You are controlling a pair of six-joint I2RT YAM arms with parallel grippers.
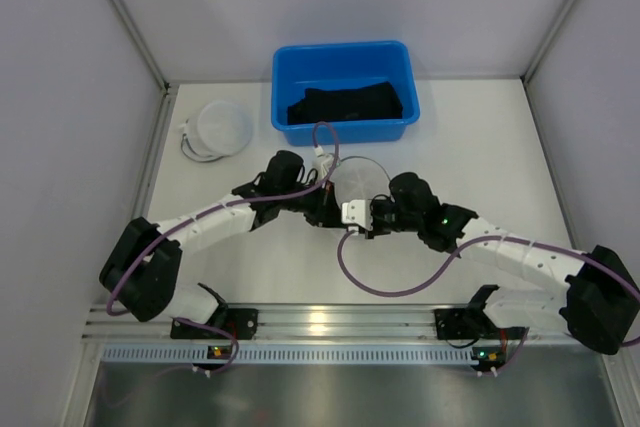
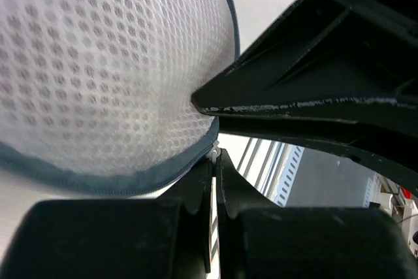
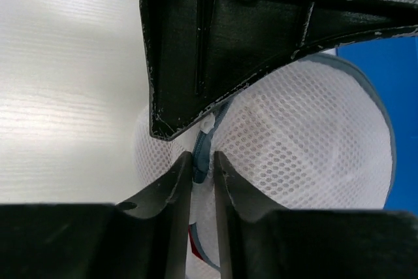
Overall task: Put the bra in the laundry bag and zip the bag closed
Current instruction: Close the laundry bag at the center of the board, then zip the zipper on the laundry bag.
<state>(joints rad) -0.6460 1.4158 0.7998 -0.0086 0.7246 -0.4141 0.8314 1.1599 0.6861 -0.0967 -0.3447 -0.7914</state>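
Observation:
The white mesh laundry bag (image 1: 360, 177) with grey-blue trim lies mid-table in front of the bin. It fills the left wrist view (image 2: 98, 63) and the right wrist view (image 3: 307, 142). My left gripper (image 1: 333, 205) is shut on the small white zipper pull (image 2: 214, 153) at the bag's edge. My right gripper (image 1: 366, 217) is shut on the grey-blue zipper trim (image 3: 204, 145) right beside it, and the left gripper's finger (image 3: 209, 50) hangs just above. The two grippers almost touch. The bra cannot be made out, and the bag's inside is hidden.
A blue bin (image 1: 345, 55) with dark cloth (image 1: 350, 102) in it stands at the back, just behind the bag. A white round object (image 1: 220, 129) lies at the back left. Purple cables loop off both arms. White walls close off both sides.

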